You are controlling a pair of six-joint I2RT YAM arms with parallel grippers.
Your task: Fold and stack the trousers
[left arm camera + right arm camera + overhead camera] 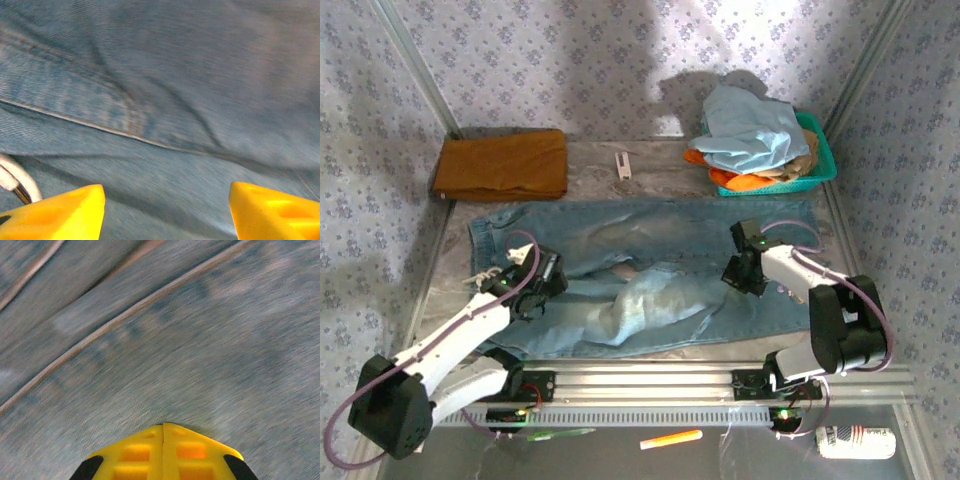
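Near side: left gripper [542, 280] hung with jaws apart and nothing between them, just above the denim at the 9 o'clock end of the trousers [660, 300]. The right gripper [744, 272], toward 3 o'clock, was closed, tips on denim; any pinch unclear. The trousers lay spread across mid-table.

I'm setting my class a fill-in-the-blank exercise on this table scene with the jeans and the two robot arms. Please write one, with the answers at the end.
1. The left pincer hangs over the jeans with its jaws ____.
2. The right pincer, also over the jeans, is ____, its yellow fingers touching.
3. The folded brown cloth lies at the far ____ corner of the table.
4. The green basket holds a pale ____ garment.
Missing words: open; shut; left; blue.
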